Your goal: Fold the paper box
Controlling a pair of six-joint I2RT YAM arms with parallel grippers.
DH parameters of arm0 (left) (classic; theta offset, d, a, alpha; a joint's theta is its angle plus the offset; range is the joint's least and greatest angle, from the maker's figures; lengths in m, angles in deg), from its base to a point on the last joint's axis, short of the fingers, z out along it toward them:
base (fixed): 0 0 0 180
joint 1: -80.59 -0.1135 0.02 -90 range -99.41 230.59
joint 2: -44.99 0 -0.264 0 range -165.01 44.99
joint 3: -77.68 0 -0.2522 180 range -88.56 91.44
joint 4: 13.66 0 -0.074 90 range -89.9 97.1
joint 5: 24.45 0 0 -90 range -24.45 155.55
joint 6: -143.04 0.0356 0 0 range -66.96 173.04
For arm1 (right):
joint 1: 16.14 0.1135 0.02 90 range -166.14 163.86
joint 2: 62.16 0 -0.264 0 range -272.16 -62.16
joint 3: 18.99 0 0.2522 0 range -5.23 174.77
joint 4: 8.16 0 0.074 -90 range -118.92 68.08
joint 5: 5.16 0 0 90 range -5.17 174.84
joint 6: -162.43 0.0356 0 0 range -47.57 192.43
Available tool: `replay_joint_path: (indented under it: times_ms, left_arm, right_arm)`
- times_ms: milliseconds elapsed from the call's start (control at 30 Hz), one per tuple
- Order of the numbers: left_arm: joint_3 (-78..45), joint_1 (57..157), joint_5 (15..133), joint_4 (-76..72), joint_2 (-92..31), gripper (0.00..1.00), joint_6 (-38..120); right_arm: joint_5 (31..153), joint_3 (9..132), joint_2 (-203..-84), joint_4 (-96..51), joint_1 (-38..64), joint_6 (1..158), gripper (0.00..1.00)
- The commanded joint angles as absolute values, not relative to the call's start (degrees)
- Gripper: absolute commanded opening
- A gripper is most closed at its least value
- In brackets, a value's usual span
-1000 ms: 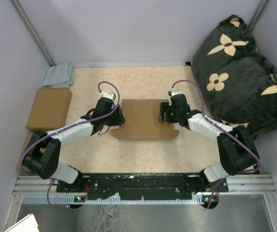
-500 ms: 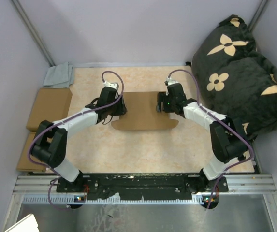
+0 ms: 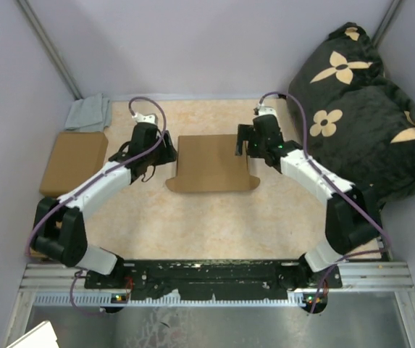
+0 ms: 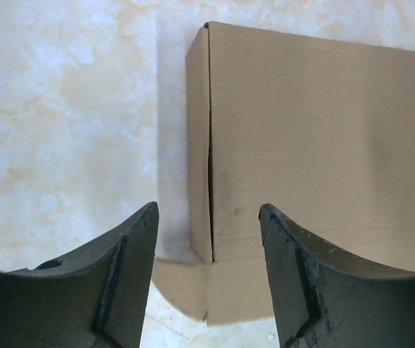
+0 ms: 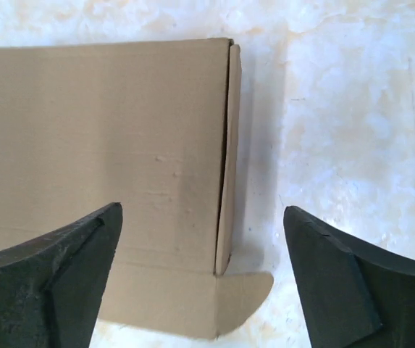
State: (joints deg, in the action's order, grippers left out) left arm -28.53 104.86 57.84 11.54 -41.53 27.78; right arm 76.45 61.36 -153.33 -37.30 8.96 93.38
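**Two Arms Flank a Cardboard Mailer**

A beige, marble-patterned table (image 3: 214, 225) walled in grey carries the paper box (image 3: 213, 163), which lies flat in the far half of the table, about midway between its left and right edges. A narrow side panel runs down each short edge of the box. A rounded flap rests on the table along the near edge, poking out at both near corners.

The left gripper (image 3: 168, 152) hovers at the box's left edge, its fingers spread apart and clamped on nothing. The right gripper (image 3: 242, 143) mirrors it at the right edge, jaws likewise wide and empty. In both wrist views the cardboard edge shows in the gap between the fingers, clear of them.

A grey cloth (image 3: 89, 113) sits in the far left corner, closed brown boxes (image 3: 74, 161) line the left edge, and a black flowered pillow (image 3: 359, 101) crowds the right side.
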Motion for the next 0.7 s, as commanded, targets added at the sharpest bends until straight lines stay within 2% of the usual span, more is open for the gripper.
replay_joint_path:
  times_ms: [0,100,200,400,667]
  left_arm:
    - [-34.7,104.8,58.3,11.1,-32.1,0.65,25.9]
    - [-44.0,104.8,63.5,3.9,-25.4,0.65,25.2]
    - [-51.3,104.8,66.3,-2.6,-20.5,0.64,24.4]
    - [-52.4,104.9,64.7,-1.2,-21.6,0.66,19.5]
    - [-48.3,106.0,67.0,2.8,-28.5,0.67,15.6]
  right_arm:
    - [76.6,56.0,-140.8,-37.6,8.6,98.7,0.99]
    - [92.8,42.2,-133.8,-23.2,7.7,96.4,0.99]
    - [93.4,34.2,-129.0,-19.3,7.6,98.9,0.99]
    - [88.5,37.9,-133.7,-29.8,7.7,97.9,0.99]
    - [87.2,38.7,-136.3,-31.8,7.7,98.4,0.99]
